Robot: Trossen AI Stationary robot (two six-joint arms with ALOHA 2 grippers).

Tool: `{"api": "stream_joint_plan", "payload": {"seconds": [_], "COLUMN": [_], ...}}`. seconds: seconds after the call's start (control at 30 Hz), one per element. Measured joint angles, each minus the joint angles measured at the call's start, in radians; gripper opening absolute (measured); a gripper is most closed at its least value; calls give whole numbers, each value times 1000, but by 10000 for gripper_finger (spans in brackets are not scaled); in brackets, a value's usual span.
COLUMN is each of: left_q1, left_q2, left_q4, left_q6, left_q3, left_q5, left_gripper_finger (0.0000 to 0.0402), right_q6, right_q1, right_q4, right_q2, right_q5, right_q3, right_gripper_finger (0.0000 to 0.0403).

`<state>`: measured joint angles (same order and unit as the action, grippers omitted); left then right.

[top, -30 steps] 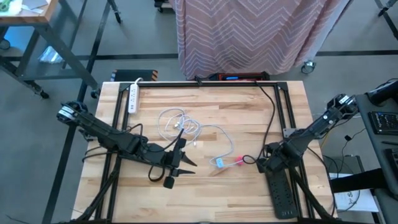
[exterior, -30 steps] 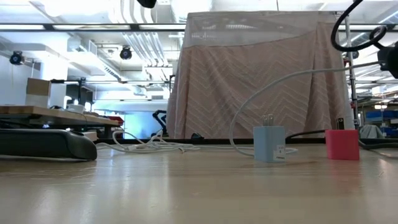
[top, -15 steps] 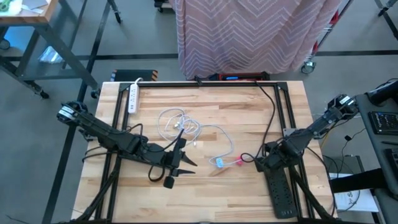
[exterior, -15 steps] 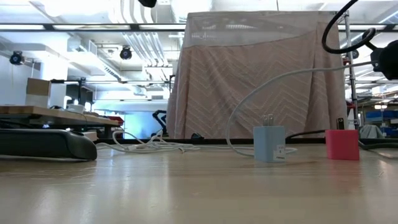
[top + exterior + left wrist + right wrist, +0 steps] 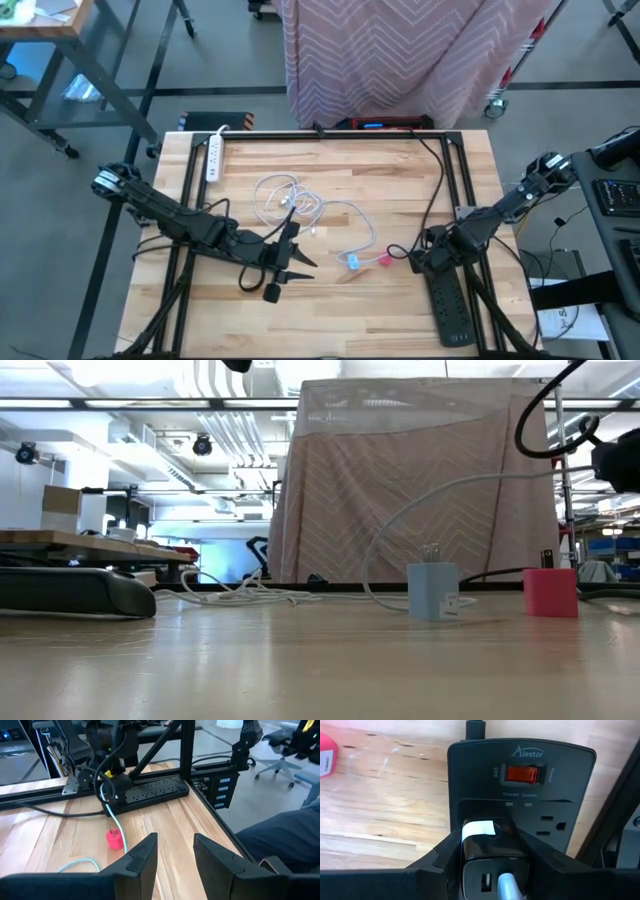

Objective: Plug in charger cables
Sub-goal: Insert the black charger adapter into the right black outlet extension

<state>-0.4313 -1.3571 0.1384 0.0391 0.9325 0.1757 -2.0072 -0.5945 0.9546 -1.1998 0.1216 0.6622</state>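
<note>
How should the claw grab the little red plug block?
Grip the red plug block by its flat sides, coming down from above. It stands alone on bare wood with prongs pointing up, so pinch low on the body. The open left claw is free.

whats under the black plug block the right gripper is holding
The black power strip, near its red switch. The right gripper holds the black plug block over an outlet; prongs and that outlet are covered.
</note>
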Motion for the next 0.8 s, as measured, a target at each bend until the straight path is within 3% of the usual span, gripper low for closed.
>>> {"api": "stream_joint_plan", "payload": {"seconds": [0.23,0.67,0.8], "left_q1": [0,4,4], "left_q2": [1,1,1], "left_q4": [5,2,1], "left_q6": [0,-34,-34], "left_q3": [20,34,34], "left_q5": [0,0,1], "left_gripper_finger": [114,114,114], "right_q6": [-21,-8,15], "right_q1": [0,0,0], "right_q4": [-97,-75,-61], "right_q2": [-10,-18,-19], "right_q5": [9,-8,-6], "right_q3": [-57,-59,-59], "right_gripper_finger": [135,135,183]}}
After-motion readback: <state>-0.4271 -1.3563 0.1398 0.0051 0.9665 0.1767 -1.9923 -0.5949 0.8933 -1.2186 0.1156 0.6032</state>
